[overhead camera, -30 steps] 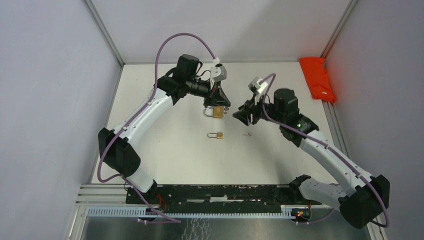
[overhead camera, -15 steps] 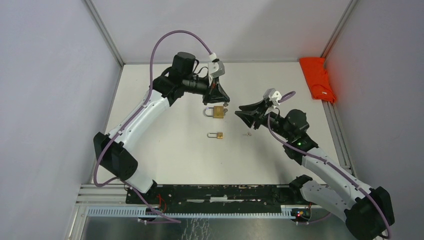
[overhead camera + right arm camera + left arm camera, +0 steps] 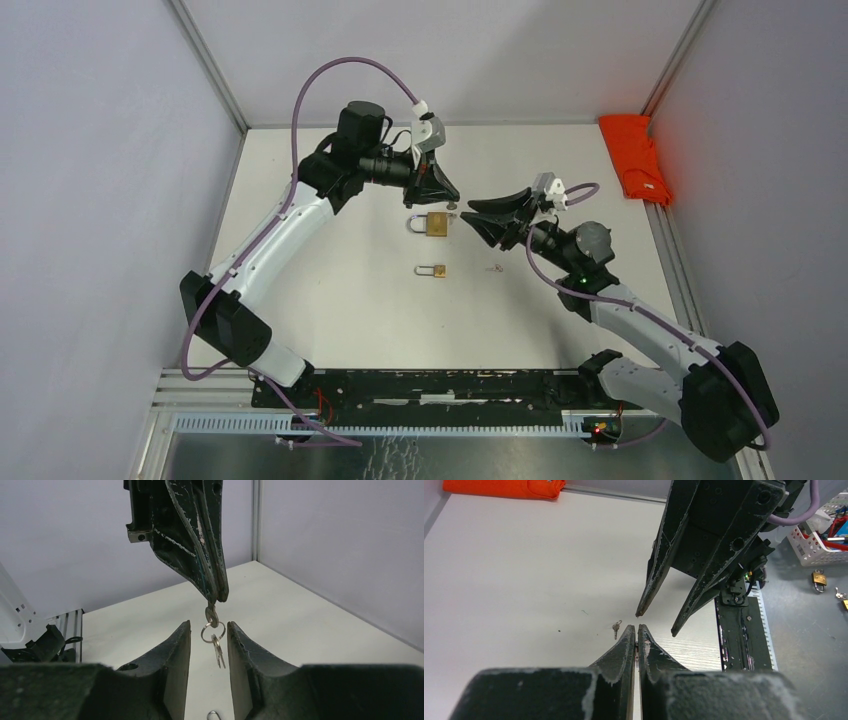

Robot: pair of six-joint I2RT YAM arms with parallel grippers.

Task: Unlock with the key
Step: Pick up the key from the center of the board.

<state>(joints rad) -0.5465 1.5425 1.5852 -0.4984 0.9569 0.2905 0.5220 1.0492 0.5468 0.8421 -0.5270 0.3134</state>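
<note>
White table (image 3: 330, 250) fills the cell, w/ an orange cloth (image 3: 632, 158) at its far R edge. L arm (image 3: 270, 235) reaches up and across to mid-table; R arm (image 3: 640, 320) comes in from the other side, so the two tools meet nearly tip to tip.

L gripper (image 3: 447, 200) is clamped on a key (image 3: 211, 615). In the R wrist view its fingers are pressed together and pointing down, and the key sticks out below the tips. A ring (image 3: 203, 634) hangs off that key, w/ a second key (image 3: 218, 654) dangling from it, all off the table.

R gripper (image 3: 467, 216) has its jaws apart, fingertips still short of the ring. It's near the ring but not closed on it.

Big brass padlock (image 3: 434, 224) lies flat on the table just near-side of the L gripper tip, shackle to the L. A smaller padlock (image 3: 433, 270) lies nearer the bases, apart from the big one. A tiny loose key (image 3: 493, 268) lies to the R of it, below the R gripper.
</note>
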